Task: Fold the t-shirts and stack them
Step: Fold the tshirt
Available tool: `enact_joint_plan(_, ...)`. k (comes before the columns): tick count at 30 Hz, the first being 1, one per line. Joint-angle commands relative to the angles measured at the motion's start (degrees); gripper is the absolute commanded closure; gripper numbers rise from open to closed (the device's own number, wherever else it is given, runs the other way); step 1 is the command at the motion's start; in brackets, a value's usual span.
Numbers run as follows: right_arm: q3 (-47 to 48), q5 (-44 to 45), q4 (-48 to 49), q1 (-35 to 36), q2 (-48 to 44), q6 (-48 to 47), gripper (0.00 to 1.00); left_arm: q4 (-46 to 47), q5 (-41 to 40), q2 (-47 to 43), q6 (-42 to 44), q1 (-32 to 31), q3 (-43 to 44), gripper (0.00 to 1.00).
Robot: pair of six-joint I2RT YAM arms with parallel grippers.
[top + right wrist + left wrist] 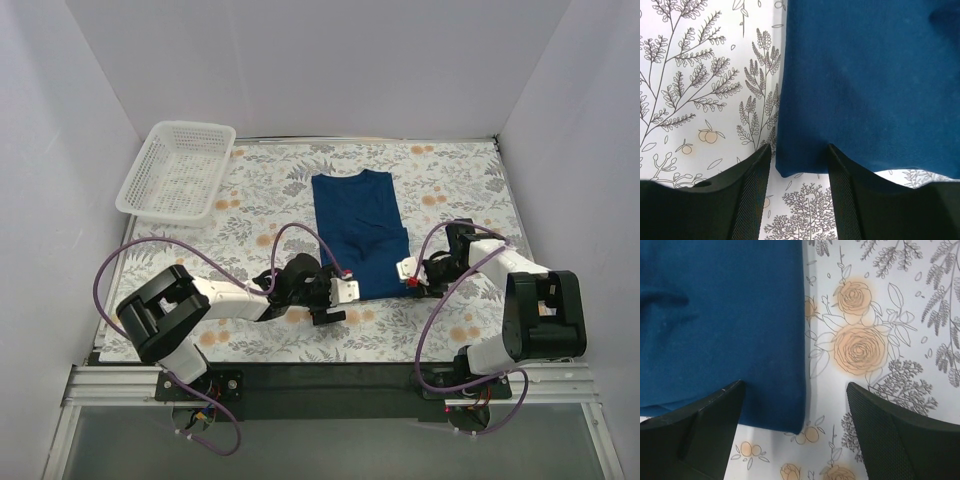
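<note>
Floral-print table inside white walls, white basket at its far-left corner; blue t-shirt lies flat mid-table, folded into a long rectangle with one short edge toward the arms. Left gripper is wide open and grips nothing, one finger over the shirt's near-left corner, the other over bare table. Right gripper is open by a narrower gap, nothing clamped, fingers either side of the near-right corner
</note>
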Motion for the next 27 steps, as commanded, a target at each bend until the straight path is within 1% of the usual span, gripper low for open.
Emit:
enact_joint_plan(1,0.0,1.3,1.7,0.4,1.1,1.0,0.53,-2.0,-2.3,1.5,1.9,-0.2,2.3,0.25)
enact_joint_plan(3,-0.3,1.9,1.8,0.8,1.6,1.0,0.53,-2.1,-3.2,1.9,1.7,-0.2,2.3,0.34)
enact_joint_plan(4,-0.7,2.4,2.0,1.1,1.8,1.0,0.52,-2.3,-3.6,2.4,1.5,-0.2,2.6,0.43)
enact_joint_plan(6,-1.3,3.0,2.4,1.7,2.1,1.0,0.50,-2.4,-4.1,2.6,1.0,-0.2,2.2,0.50)
enact_joint_plan(7,-1.3,3.4,2.6,2.0,2.3,1.1,0.48,-2.4,-4.3,2.7,0.7,-0.2,2.0,0.52)
enact_joint_plan(9,-2.0,3.7,3.2,2.5,2.4,1.6,0.42,-2.0,-5.0,3.1,-0.2,-0.2,1.4,0.56)
enact_joint_plan(11,-2.7,3.7,3.9,2.7,2.1,1.8,0.39,-1.7,-5.3,3.6,-0.5,-0.4,0.8,0.59)
enact_joint_plan(14,-3.4,4.6,5.5,3.3,2.2,3.1,0.40,-1.1,-6.4,4.4,-1.0,-0.5,0.7,0.62)
enact_joint_plan(16,-4.1,5.8,6.1,3.9,1.8,3.6,0.41,-1.1,-6.7,4.8,-1.4,-0.5,0.8,0.68)
enact_joint_plan(18,-5.2,6.7,7.3,4.0,1.8,4.3,0.47,-1.0,-6.8,5.3,-1.6,-0.5,1.0,0.71)
enact_joint_plan(19,-5.6,7.9,8.1,4.2,1.9,4.5,0.51,-1.0,-6.8,5.4,-2.0,-0.5,1.1,0.81)
enact_joint_plan(20,-5.9,8.5,8.5,4.3,2.2,5.3,0.62,-0.8,-6.9,5.6,-2.4,-0.5,1.1,0.90)
enact_joint_plan(21,-6.3,9.0,9.7,4.4,2.4,5.9,0.69,-0.7,-6.8,5.5,-2.7,-0.5,1.2,1.00)
enact_joint_plan(22,-6.9,9.6,10.4,4.4,2.4,6.7,0.88,-0.6,-6.4,5.3,-3.1,-0.5,0.9,1.00)
enact_joint_plan(23,-7.1,9.5,10.9,4.3,2.3,7.2,0.93,-0.3,-6.2,5.0,-3.6,-0.6,0.8,1.00)
enact_joint_plan(25,-7.7,8.4,10.8,4.3,0.7,8.3,0.99,-0.6,-5.2,3.1,-4.2,-0.7,0.5,1.00)
enact_joint_plan(26,-7.7,8.1,10.4,4.4,-0.3,8.8,0.99,-1.0,-4.0,2.1,-4.8,-0.9,0.4,1.00)
enact_joint_plan(27,-7.2,7.6,7.5,4.3,-2.7,9.3,0.99,-1.7,-3.2,0.7,-5.0,-0.9,0.0,1.00)
